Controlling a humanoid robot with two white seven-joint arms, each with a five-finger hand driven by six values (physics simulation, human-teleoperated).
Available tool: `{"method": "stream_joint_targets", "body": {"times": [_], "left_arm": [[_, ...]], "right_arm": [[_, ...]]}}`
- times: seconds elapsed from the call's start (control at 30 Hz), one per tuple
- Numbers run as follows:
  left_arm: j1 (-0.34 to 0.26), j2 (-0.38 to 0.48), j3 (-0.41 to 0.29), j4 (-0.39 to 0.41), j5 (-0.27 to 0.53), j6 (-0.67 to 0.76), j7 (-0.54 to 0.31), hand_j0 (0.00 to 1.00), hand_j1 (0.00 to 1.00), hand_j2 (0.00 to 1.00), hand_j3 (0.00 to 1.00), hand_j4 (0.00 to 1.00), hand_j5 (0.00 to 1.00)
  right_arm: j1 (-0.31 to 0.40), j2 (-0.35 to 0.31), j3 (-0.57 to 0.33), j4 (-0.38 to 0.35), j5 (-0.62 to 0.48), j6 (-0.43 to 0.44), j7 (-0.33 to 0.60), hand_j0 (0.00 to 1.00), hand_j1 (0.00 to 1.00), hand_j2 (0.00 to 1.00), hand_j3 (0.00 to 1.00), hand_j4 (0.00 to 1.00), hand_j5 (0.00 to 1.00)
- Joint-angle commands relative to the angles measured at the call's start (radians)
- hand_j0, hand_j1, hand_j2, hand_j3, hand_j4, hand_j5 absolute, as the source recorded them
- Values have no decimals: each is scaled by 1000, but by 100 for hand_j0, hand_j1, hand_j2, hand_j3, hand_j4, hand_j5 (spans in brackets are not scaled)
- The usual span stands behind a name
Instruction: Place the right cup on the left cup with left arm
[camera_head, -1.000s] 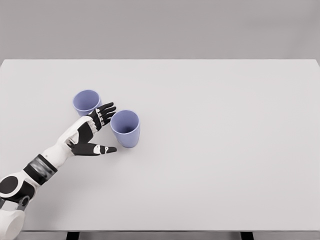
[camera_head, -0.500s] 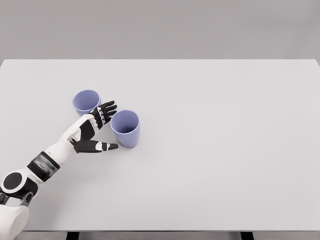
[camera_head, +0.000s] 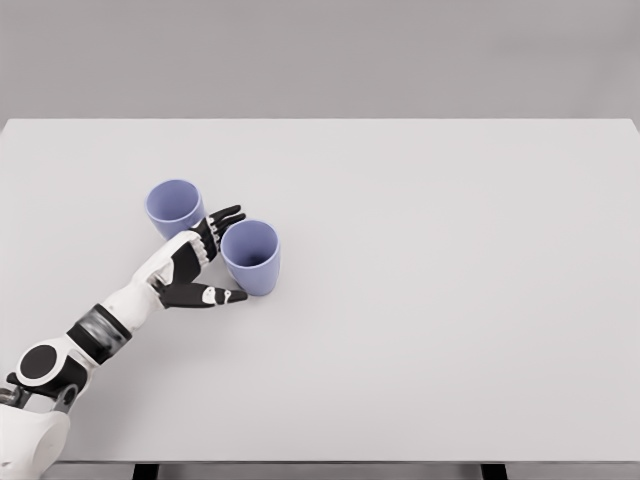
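Note:
Two lavender cups stand upright on the white table (camera_head: 420, 300). The left cup (camera_head: 174, 208) is farther back, and the right cup (camera_head: 251, 257) sits nearer and to its right. My left hand (camera_head: 228, 255) reaches in from the lower left and is open beside the right cup's left wall. Its fingers (camera_head: 224, 221) spread behind the cup's left rim, and its thumb (camera_head: 222, 296) lies low in front of the cup's base. The hand brackets the cup without closing on it. The right arm is out of view.
The tabletop stretches wide to the right and front of the cups. Its far edge meets a grey wall, and dark table legs (camera_head: 146, 470) show at the bottom edge.
My left hand has slid right and slightly forward toward the right cup, so fingers and thumb now flank its left side more closely. Both cups stay where they were.

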Motion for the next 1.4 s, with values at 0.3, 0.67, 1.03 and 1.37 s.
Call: {"method": "stream_joint_targets", "body": {"times": [0.3,0.67,1.03,1.37], "left_arm": [[-6,0,-8,-6,5,0,0,100,100,100,100,100,100],[-6,-11,-10,-12,3,-2,0,100,100,100,100,100,100],[-6,-9,-16,-32,3,-2,-2,100,100,100,100,100,100],[-11,-9,-13,-36,8,0,-2,100,100,100,100,100,100]], "right_arm": [[0,0,0,0,0,1,0,100,100,100,100,100,100],[0,0,0,0,0,-1,0,100,100,100,100,100,100],[0,0,0,0,0,1,0,100,100,100,100,100,100],[0,0,0,0,0,1,0,100,100,100,100,100,100]]}}
